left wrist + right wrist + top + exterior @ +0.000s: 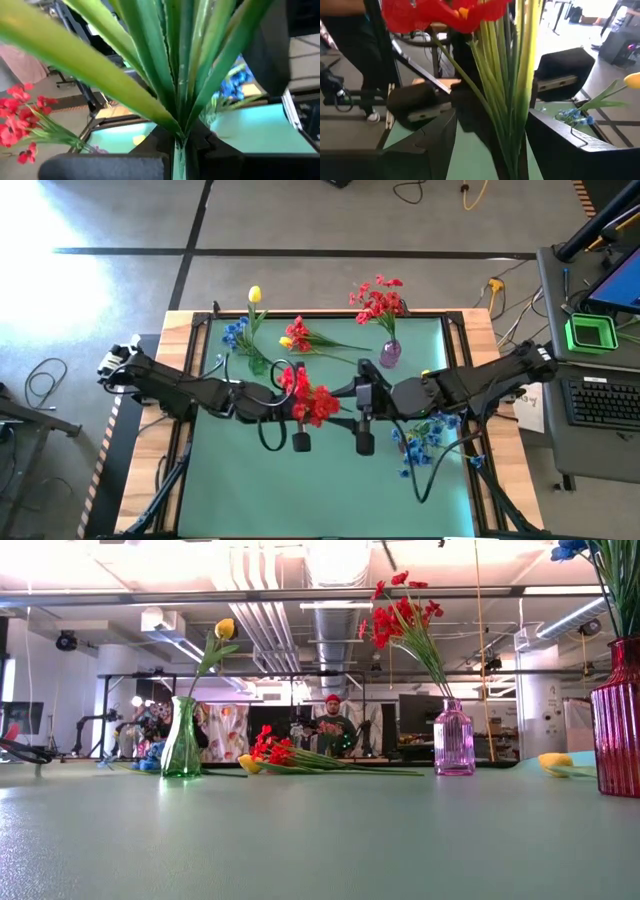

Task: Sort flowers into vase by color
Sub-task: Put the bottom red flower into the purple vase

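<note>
The red spray (pixel 312 402) hung mid-table between the arms, the left gripper (pixel 268 404) clamped on its stem, the right gripper (pixel 368 402) with its fingers apart around the stalks. It looked light, springy and top-heavy, best held low on the stem. The pink vase (pixel 390 354) held red, the green vase (pixel 259 365) a yellow tulip (pixel 255 294).

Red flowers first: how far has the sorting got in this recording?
Done: a red bunch stands in the pink vase, a yellow tulip in the green vase.

In hand: the left gripper is shut on a red flower bunch mid-table; the right gripper is open around its stems.

Left: red-and-yellow flowers lying on the mat and blue flowers by the green vase.
</note>
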Controlling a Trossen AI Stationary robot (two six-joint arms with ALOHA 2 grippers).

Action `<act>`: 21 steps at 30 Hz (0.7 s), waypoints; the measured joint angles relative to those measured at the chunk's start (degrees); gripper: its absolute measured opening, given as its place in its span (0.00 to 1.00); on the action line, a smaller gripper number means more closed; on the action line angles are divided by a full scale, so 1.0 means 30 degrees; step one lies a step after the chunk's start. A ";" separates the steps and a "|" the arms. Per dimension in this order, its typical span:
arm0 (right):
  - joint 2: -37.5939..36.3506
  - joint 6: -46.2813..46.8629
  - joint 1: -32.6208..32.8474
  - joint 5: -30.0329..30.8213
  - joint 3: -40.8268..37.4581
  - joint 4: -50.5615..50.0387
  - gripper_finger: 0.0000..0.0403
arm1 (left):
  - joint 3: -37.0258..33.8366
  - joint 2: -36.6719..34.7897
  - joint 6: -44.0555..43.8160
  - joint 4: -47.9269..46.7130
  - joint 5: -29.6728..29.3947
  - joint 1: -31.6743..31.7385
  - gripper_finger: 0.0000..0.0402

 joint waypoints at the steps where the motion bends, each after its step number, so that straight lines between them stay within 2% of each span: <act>1: 0.0003 0.0000 0.0000 0.0039 0.0005 0.0123 0.56 | 0.0123 0.0112 0.0012 0.0037 0.0000 0.0000 0.00; 4: 0.0195 0.0014 -0.0159 0.0031 0.0005 0.0428 0.54 | 0.0536 0.0533 0.0054 -0.0060 0.0006 -0.0007 0.00; 7: 0.0328 0.0285 -0.0362 -0.0042 0.0035 0.0335 0.46 | 0.0861 0.0725 0.0076 -0.0094 -0.0014 -0.0007 0.00; 11: 0.0284 0.0285 -0.0495 -0.0026 0.0092 0.0246 0.24 | 0.1116 0.0794 0.0084 -0.0003 -0.0066 0.0000 0.00; 14: 0.0126 -0.0070 -0.0501 -0.0090 0.0085 0.0135 0.06 | 0.1116 0.0774 0.0129 -0.0189 0.0015 -0.0007 0.04; 21: -0.1233 -0.0838 -0.0893 0.0044 0.0078 -0.0617 0.04 | 0.1116 0.0251 0.0143 -0.1469 -0.0013 0.0000 0.28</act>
